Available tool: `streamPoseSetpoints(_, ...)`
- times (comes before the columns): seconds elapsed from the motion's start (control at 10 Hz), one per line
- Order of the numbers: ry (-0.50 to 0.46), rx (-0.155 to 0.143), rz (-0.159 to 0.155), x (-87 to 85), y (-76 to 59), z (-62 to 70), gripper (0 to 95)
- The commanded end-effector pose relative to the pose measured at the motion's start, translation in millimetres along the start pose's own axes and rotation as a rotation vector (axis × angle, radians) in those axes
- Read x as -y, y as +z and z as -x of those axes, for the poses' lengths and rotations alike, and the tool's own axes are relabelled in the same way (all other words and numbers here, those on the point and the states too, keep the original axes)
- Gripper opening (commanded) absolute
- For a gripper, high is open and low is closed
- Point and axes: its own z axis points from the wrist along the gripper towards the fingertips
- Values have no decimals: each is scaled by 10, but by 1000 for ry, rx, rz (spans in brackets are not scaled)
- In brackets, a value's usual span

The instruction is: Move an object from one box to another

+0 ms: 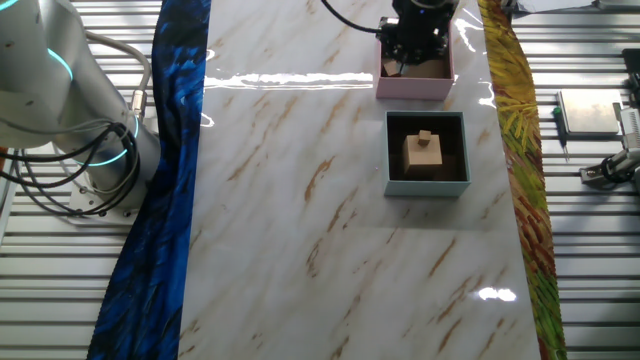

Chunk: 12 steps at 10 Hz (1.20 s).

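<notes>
The grey-blue box (pixel 427 185) with dark lining sits right of the table's middle. In it stands a tan wooden block (pixel 423 155) with a smaller cube on top. The pink box (pixel 414 84) sits just behind it at the far edge. My black gripper (pixel 415 45) hangs over the pink box and reaches down into it, hiding most of the inside. A small tan piece (pixel 398 69) shows at the box's front left, below the gripper. I cannot tell whether the fingers are open or shut.
The marble tabletop (pixel 320 200) is flanked by a blue cloth strip (pixel 165 180) on the left and a yellow-green strip (pixel 520 150) on the right. The robot base (pixel 70 110) with cables stands at left. A grey device (pixel 590 112) and a tool (pixel 610 170) lie at far right.
</notes>
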Motion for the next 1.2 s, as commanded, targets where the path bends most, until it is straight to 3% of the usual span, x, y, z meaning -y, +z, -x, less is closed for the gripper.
streamPoseSetpoints(0.1, -83, -2, 1, 125, 22, -75, 0)
streamPoseSetpoints(0.4, -163, 1, 1, 417, 28, -253, 0)
streamPoseSetpoints(0.7, -227, 1, 2, 673, 33, -534, 0)
streamPoseSetpoints(1.0, -222, 10, 4, 683, 29, -572, 0)
streamPoseSetpoints(1.2, -162, 30, 8, 683, 29, -572, 0)
